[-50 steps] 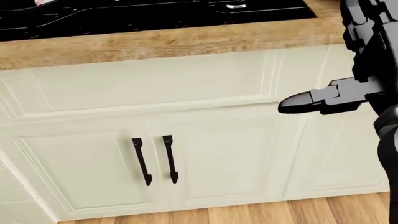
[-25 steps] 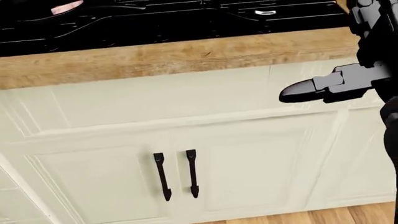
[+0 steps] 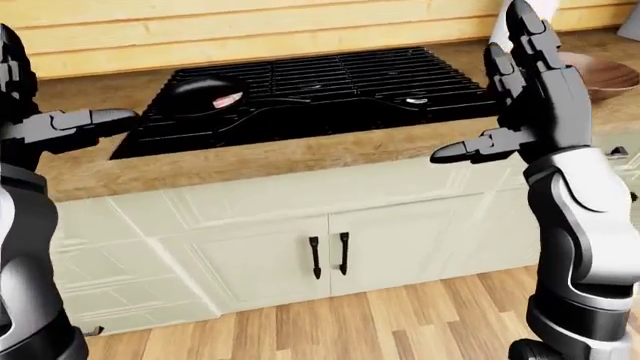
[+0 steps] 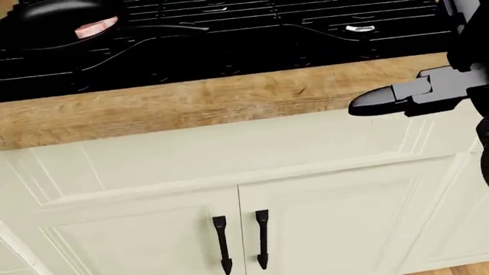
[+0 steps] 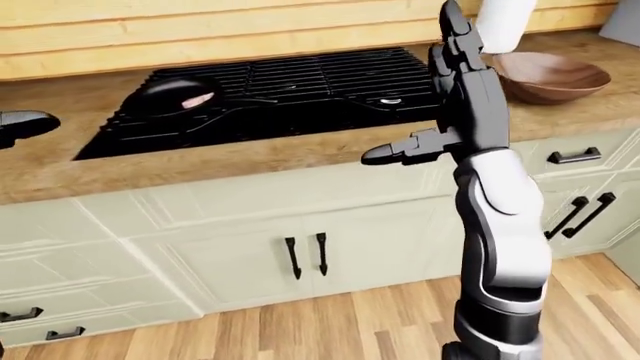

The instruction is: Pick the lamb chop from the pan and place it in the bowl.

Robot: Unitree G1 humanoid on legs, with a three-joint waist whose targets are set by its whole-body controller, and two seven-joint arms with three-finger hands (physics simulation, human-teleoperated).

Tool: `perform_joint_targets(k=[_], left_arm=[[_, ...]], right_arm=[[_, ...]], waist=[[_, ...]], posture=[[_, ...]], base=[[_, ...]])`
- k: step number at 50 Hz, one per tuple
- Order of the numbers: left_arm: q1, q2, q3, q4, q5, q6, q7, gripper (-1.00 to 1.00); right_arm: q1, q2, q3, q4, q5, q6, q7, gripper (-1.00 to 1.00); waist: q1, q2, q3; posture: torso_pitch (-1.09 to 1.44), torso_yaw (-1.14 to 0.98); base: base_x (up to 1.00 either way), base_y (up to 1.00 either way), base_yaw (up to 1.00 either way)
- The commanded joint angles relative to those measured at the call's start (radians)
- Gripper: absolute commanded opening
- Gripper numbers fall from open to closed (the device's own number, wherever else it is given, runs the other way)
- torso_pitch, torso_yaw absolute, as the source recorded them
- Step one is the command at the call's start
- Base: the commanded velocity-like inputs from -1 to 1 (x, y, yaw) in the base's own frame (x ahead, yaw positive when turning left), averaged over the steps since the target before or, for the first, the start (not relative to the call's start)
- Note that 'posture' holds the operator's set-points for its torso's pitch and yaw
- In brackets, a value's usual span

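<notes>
The pink lamb chop (image 3: 228, 99) lies in a black pan (image 3: 195, 91) on the left part of the black stove (image 3: 340, 79). A brown wooden bowl (image 5: 551, 75) stands on the counter to the right of the stove. My right hand (image 3: 497, 90) is raised in front of the stove's right end, open, fingers up and thumb pointing left, holding nothing. At the left edge of the left-eye view my left hand (image 3: 85, 122) hovers over the counter, left of the pan, open and empty. Both hands are well clear of the chop.
A wooden counter (image 4: 191, 103) runs over cream cabinets with paired black door handles (image 3: 328, 255). A white cylinder (image 5: 505, 21) stands beside the bowl. More drawer handles (image 5: 560, 156) show at the right. Wooden floor (image 3: 330, 322) lies below.
The head view has shifted: counter, stove and door handles slid down and right in the picture, and the lamb chop has come further into view. My right hand keeps its open pose.
</notes>
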Motion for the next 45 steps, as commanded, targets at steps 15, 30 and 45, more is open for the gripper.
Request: perform_joint_targets(k=[15,30,45], left_arm=[[-0.019,0.032,0.017,-0.025,-0.017,-0.009,0.012,1.00],[-0.019,0.044,0.026,-0.024,-0.033,-0.007,0.021,1.00],[-0.021,0.061,0.037,-0.035,-0.051,0.003,0.032,1.00]], right_arm=[[-0.049,-0.030,-0.010,-0.019,0.005,-0.007,0.002,1.00],[-0.063,-0.042,-0.017,-0.022,0.020,0.007,0.000,1.00],[-0.077,-0.048,-0.013,-0.022,0.020,0.014,0.001,1.00]], waist=[[0.008,-0.110,-0.016],[0.006,-0.006,-0.016],[0.005,-0.107,-0.027]], posture=[[0.00,0.00],[0.00,0.00],[0.00,0.00]], base=[[0.19,0.29,0.00],[0.17,0.30,0.00],[0.14,0.30,0.00]])
